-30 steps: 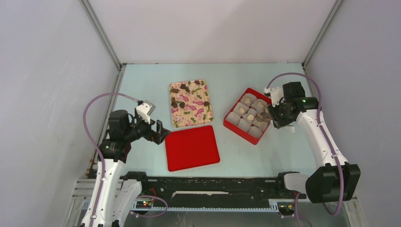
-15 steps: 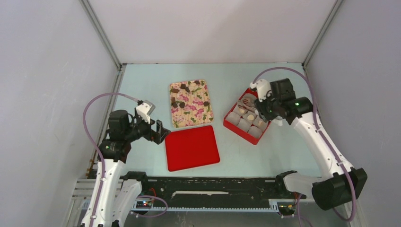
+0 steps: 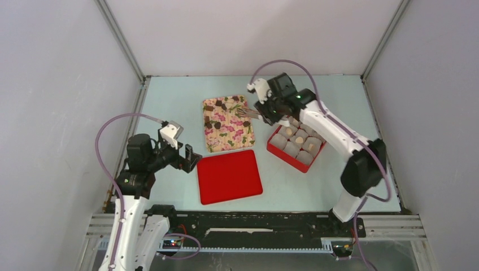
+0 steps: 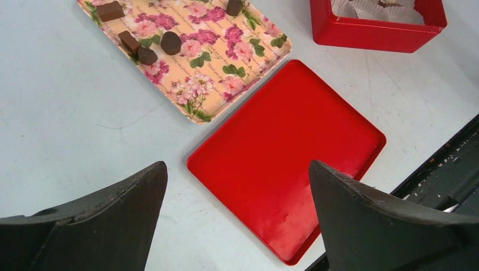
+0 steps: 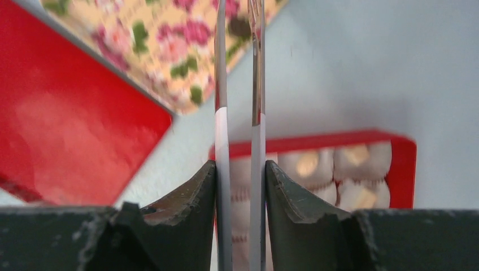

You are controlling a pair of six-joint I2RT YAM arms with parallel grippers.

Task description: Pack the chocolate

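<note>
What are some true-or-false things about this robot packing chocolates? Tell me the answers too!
1. The right jaws hold metal tongs. True.
2. The left jaws are squeezing a chocolate. False: they stand wide open with nothing between them.
3. The dark chocolates lie on the red lid. False: they lie on the flowery tray; the lid has nothing on it.
4. The red box holds white paper cups. True.
</note>
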